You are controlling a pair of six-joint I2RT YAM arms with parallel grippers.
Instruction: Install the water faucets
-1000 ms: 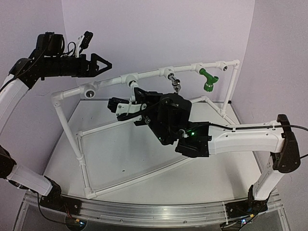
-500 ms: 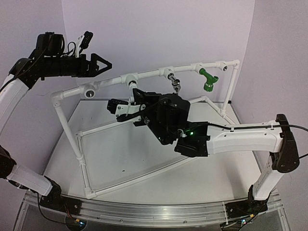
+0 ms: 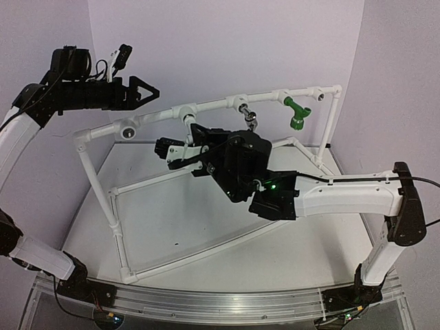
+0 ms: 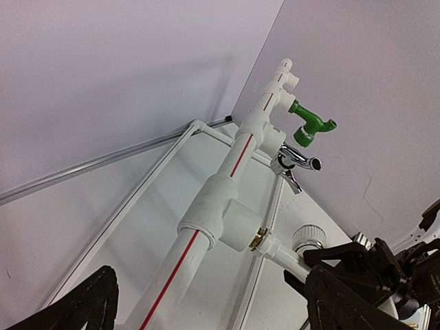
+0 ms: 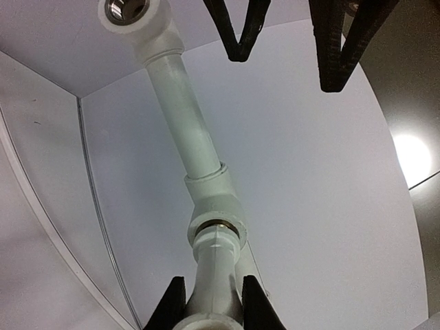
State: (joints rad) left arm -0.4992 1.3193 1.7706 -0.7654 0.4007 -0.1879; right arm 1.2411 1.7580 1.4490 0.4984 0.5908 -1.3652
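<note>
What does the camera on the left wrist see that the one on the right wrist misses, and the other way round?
Only the left wrist view shows the green faucet and the chrome faucet, both mounted further along the pipe. Only the right wrist view, which looks upward, shows an empty socket on the frame and the open left hand hovering above. Both show the white pipe frame and the white faucet at its fitting, with the right hand shut on it.
</note>
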